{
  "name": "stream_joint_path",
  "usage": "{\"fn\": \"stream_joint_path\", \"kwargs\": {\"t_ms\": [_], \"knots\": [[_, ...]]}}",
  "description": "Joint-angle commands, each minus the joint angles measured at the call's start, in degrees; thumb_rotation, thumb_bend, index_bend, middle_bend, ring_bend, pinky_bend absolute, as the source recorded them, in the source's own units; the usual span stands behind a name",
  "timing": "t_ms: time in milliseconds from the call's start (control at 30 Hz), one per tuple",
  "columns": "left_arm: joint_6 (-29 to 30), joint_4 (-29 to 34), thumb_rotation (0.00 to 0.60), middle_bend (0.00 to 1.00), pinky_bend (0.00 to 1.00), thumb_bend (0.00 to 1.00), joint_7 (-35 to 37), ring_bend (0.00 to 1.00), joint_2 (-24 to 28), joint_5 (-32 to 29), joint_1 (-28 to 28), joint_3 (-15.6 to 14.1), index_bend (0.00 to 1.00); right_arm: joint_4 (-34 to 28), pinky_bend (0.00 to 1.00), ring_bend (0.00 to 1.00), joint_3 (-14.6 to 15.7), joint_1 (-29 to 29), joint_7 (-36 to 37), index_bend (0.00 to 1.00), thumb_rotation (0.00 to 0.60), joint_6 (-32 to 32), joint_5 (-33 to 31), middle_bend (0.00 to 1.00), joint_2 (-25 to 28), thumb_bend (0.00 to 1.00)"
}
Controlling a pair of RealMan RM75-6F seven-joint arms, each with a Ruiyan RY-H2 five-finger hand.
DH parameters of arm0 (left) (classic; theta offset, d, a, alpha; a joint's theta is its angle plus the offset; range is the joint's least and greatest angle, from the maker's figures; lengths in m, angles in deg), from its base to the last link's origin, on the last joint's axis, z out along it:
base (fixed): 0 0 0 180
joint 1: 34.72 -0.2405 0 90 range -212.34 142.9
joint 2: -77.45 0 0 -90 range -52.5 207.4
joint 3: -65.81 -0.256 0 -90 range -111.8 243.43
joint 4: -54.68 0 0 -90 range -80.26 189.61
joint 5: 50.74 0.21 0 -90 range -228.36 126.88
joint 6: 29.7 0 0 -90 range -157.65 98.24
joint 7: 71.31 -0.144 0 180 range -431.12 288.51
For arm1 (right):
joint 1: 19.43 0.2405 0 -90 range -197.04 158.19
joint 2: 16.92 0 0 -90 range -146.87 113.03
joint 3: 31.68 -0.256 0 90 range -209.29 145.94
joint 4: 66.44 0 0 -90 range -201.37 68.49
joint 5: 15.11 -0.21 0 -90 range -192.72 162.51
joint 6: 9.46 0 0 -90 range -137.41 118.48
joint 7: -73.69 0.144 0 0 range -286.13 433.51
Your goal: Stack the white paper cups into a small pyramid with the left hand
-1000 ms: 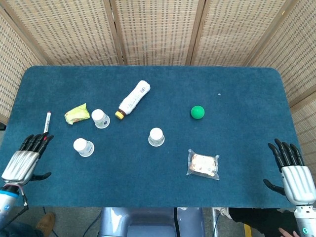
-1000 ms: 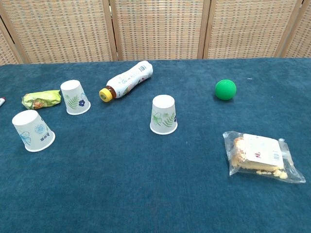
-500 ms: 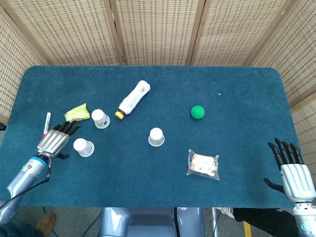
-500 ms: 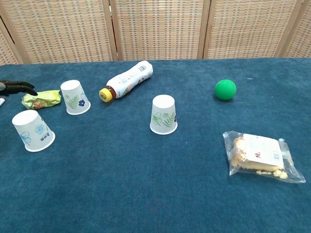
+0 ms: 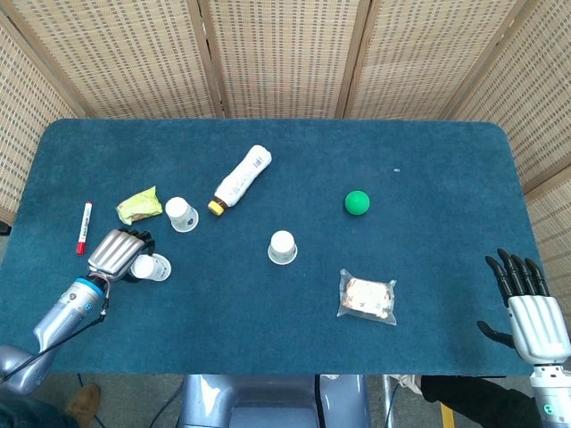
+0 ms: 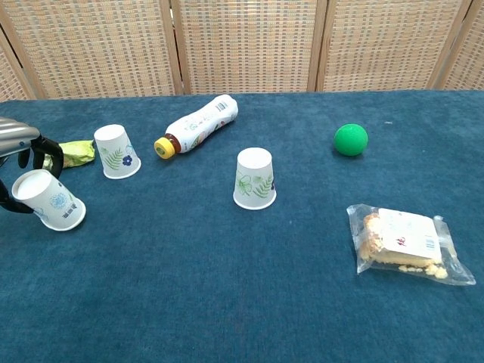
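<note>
At the left side of the frame, the nearest paper cup [image 6: 50, 200] is upside down and tilted, and the left hand [image 5: 122, 252] has its dark fingers [image 6: 39, 153] curled around its top end. The second cup [image 6: 116, 151] stands just behind it, the third cup [image 6: 254, 178] near the centre of the blue table [image 6: 227, 302]. The right hand [image 5: 530, 308] rests at the lower right corner with fingers spread, holding nothing.

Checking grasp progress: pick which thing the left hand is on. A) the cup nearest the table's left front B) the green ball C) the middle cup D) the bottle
A: the left hand wraps the nearest-left paper cup, tipping it off upright.
</note>
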Motion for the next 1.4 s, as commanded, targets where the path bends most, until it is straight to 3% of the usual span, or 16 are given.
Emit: {"fn": "stream_joint_path", "kwargs": {"t_ms": [33, 100, 267, 500, 633, 800, 1100, 1200, 1267, 1333, 1400], "knots": [[0.5, 1.4, 0.6, 0.4, 0.44, 0.18, 0.6, 0.43, 0.6, -0.2, 0.4, 0.6, 0.56, 0.0, 0.0, 0.0, 0.0, 0.0, 0.1, 0.0, 0.6, -0.1, 0.0, 0.0, 0.0, 0.0], [1.8, 4.6, 0.6, 0.4, 0.44, 0.17, 1.9, 0.43, 1.2, -0.1, 1.5, 2.4, 0.55, 0.0, 0.0, 0.0, 0.0, 0.0, 0.3, 0.0, 0.6, 0.0, -0.1, 0.0, 0.1, 0.0], [-1.4, 11.5, 0.6, 0.4, 0.44, 0.16, -0.9, 0.43, 1.0, -4.8, 6.2, 7.3, 0.54, 0.0, 0.0, 0.0, -0.2, 0.1, 1.1, 0.0, 0.6, 0.3, -0.5, 0.0, 0.4, 0.0], [-6.6, 12.2, 0.6, 0.39, 0.42, 0.16, -14.0, 0.43, -4.9, -16.9, 13.6, 11.9, 0.53, 0.5, 0.0, 0.0, -0.7, 0.3, 2.9, 0.0, 0.6, 0.9, -1.9, 0.0, 0.8, 0.0], [-7.4, 10.3, 0.6, 0.39, 0.42, 0.17, -23.1, 0.43, -9.0, -26.8, 17.3, 12.2, 0.53, 1.0, 0.0, 0.0, -1.0, 0.5, 4.4, 0.0, 0.6, 1.7, -2.7, 0.0, 1.1, 0.0], [-7.4, 6.9, 0.6, 0.38, 0.4, 0.19, -25.9, 0.43, -12.8, -31.4, 19.3, 11.2, 0.52, 1.4, 0.0, 0.0, -0.9, 0.5, 5.7, 0.0, 0.6, 2.1, -3.0, 0.0, 1.4, 0.0], [-7.4, 0.1, 0.6, 0.35, 0.36, 0.19, -25.1, 0.4, -18.7, -32.5, 22.0, 10.6, 0.49, 1.9, 0.0, 0.0, -1.3, 0.8, 7.1, 0.0, 0.6, 2.8, -4.0, 0.0, 1.7, 0.0], [-8.2, -0.7, 0.6, 0.22, 0.32, 0.17, -24.6, 0.29, -19.5, -32.6, 22.8, 10.3, 0.36, 2.1, 0.0, 0.0, -1.4, 0.9, 7.3, 0.0, 0.6, 3.1, -4.4, 0.0, 1.7, 0.0], [-8.7, -0.3, 0.6, 0.06, 0.2, 0.12, -23.9, 0.1, -19.2, -32.2, 23.0, 10.0, 0.14, 2.2, 0.0, 0.0, -1.4, 0.9, 7.4, 0.0, 0.6, 3.2, -4.5, 0.0, 1.7, 0.0], [-7.8, 1.0, 0.6, 0.0, 0.06, 0.04, -23.2, 0.01, -18.2, -30.5, 22.7, 9.7, 0.01, 2.2, 0.0, 0.0, -1.4, 0.9, 7.4, 0.0, 0.6, 3.1, -4.5, 0.0, 1.7, 0.0], [-5.9, 2.5, 0.6, 0.0, 0.0, 0.0, -22.9, 0.0, -16.8, -28.4, 22.2, 9.3, 0.0, 2.2, 0.0, 0.0, -1.3, 0.8, 7.3, 0.0, 0.6, 3.0, -4.4, 0.0, 1.6, 0.0]]}}
